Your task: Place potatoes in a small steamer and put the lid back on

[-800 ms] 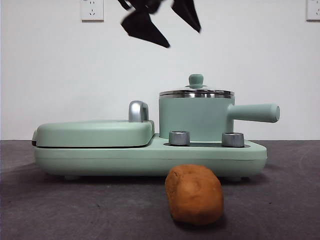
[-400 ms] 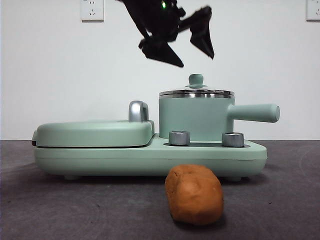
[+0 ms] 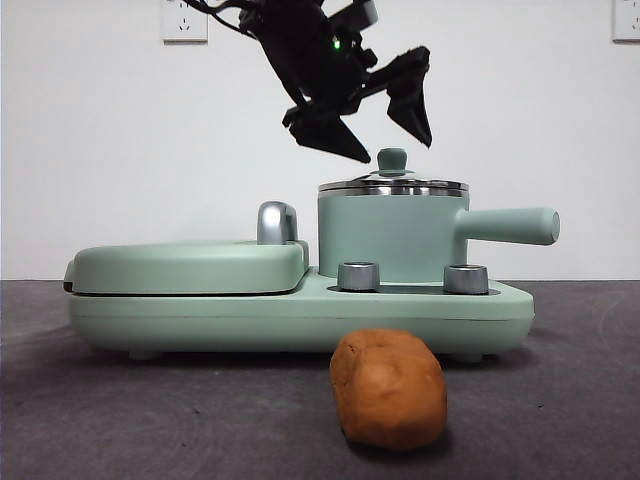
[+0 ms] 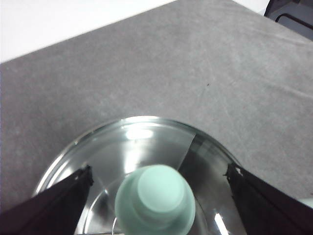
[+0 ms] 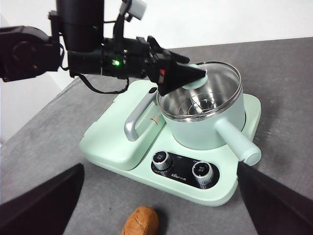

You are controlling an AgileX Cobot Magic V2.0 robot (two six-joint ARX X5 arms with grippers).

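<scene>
The glass lid (image 3: 392,183) sits on the small steamer (image 3: 392,235), the left gripper (image 3: 385,128) spread wide over the knob (image 4: 155,199). The potato (image 3: 389,388) lies on the table; the right gripper (image 5: 161,196), jaws wide, is cropped.

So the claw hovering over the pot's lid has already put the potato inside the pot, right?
Not quite. The potato lies on the table in front of the cooker, as the front view shows. The rest holds: the left gripper hovers, jaws open, over the lid on the pot.
</scene>
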